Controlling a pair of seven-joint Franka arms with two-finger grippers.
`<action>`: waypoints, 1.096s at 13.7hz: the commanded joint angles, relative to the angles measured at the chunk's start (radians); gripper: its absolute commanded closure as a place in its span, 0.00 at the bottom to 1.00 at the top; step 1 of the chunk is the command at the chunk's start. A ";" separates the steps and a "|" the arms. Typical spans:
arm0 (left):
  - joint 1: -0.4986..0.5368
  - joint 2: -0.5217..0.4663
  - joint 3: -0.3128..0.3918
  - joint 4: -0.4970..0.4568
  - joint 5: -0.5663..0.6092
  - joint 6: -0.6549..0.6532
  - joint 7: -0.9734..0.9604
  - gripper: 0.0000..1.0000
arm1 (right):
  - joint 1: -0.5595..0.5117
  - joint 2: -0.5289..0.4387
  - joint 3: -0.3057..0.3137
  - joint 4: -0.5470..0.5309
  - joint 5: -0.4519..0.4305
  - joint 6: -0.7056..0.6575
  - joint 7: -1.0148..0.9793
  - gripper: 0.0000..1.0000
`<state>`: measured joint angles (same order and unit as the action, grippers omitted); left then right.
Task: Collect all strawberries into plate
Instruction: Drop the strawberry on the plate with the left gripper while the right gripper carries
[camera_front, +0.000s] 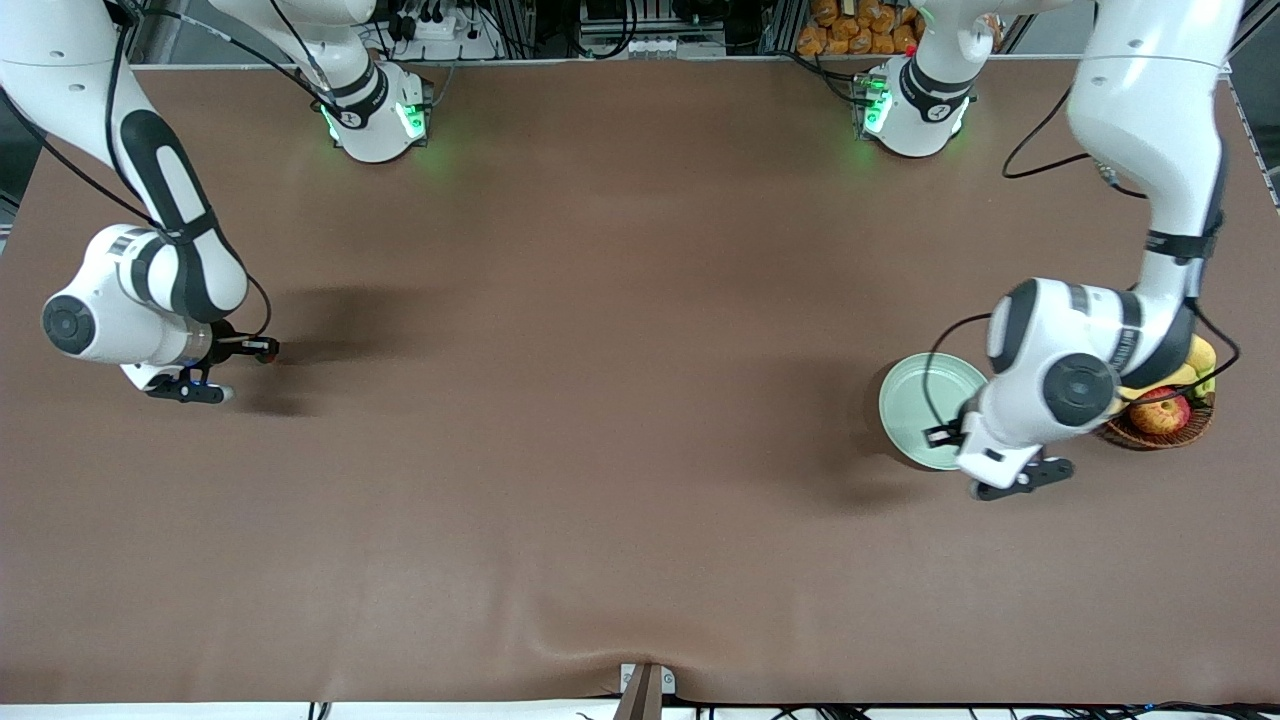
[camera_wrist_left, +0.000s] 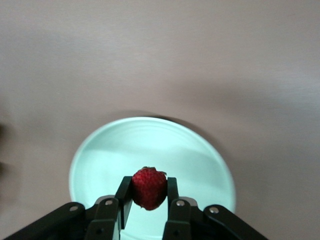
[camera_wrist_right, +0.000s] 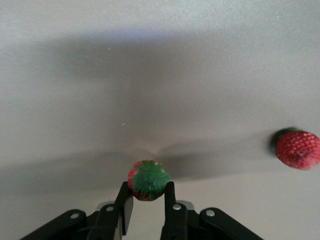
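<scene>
My left gripper (camera_front: 941, 436) hangs over the pale mint-green plate (camera_front: 915, 400), shut on a red strawberry (camera_wrist_left: 149, 187). In the left wrist view the plate (camera_wrist_left: 125, 145) lies right under that berry. At the right arm's end of the table my right gripper (camera_front: 258, 348) is down at the brown tabletop. Its fingers press both sides of a second strawberry (camera_wrist_right: 148, 181) that shows its green top. A third strawberry (camera_wrist_right: 297, 149) lies loose on the table a short way beside that gripper.
A brown wicker basket (camera_front: 1190, 428) with a red-yellow apple (camera_front: 1160, 412) and a banana (camera_front: 1200, 358) stands beside the plate, partly under the left arm. The brown tabletop (camera_front: 620, 400) stretches bare between the two arms.
</scene>
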<state>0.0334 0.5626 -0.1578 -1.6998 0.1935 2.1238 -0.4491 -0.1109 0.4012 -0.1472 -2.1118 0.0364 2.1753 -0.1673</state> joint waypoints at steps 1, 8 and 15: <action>0.003 0.043 -0.019 -0.011 0.023 -0.008 0.033 1.00 | 0.029 -0.012 0.009 0.105 -0.004 -0.149 0.063 1.00; -0.020 -0.015 -0.028 -0.027 0.037 -0.015 0.093 0.00 | 0.212 -0.019 0.014 0.242 0.129 -0.362 0.415 1.00; -0.021 -0.087 -0.140 -0.026 0.029 -0.045 0.026 0.00 | 0.502 -0.004 0.014 0.329 0.345 -0.339 0.892 1.00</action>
<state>0.0134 0.4867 -0.2748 -1.7075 0.2064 2.0854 -0.3782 0.3193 0.3934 -0.1235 -1.8262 0.3413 1.8349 0.5972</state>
